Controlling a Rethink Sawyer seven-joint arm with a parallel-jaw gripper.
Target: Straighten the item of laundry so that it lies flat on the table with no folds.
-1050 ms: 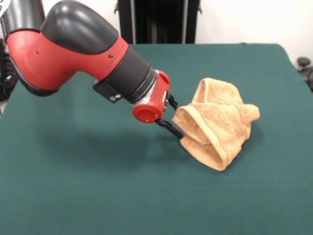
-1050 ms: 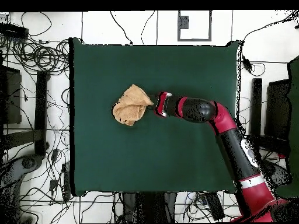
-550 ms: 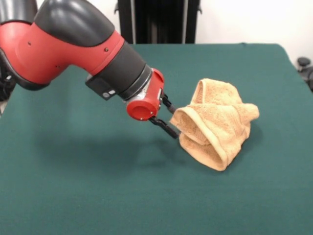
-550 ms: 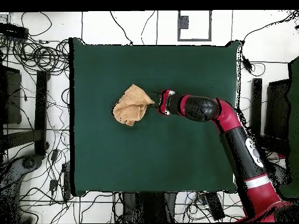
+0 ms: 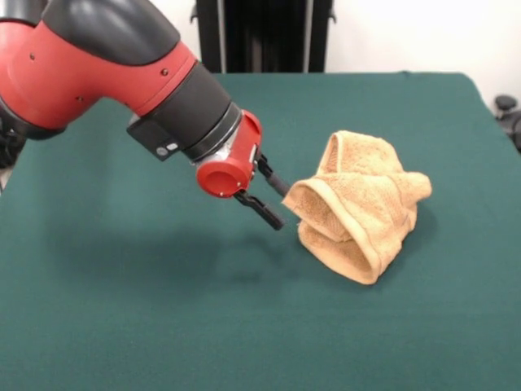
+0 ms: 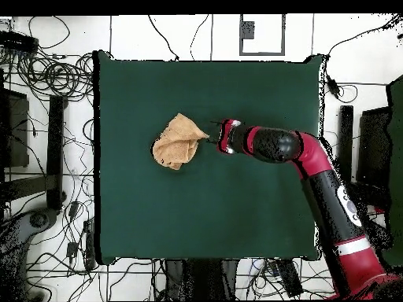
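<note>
The item of laundry (image 5: 358, 208) is a tan-orange terry towel, bunched in a rumpled heap with thick folds right of the table's (image 5: 146, 326) middle. My gripper (image 5: 282, 208) hangs low just left of the heap, open, with its fingers spread. The upper fingertip (image 5: 283, 190) sits at the towel's nearest folded edge, and the lower one (image 5: 277, 222) is free over the green cloth. In the overhead view the towel (image 6: 177, 141) lies left of centre with one corner pointing at the gripper (image 6: 214, 135). No label shows.
The red and black arm (image 5: 122, 81) stretches in low over the left half of the table. Cables and stands (image 6: 47, 157) ring the table (image 6: 236, 212) on the floor. A dark chair part (image 5: 506, 110) shows past the right edge.
The arm has drawn back from the towel, away from the heap. Its fingers, which were in the towel's edge, now stand apart from it. The heap has hardly shifted.
</note>
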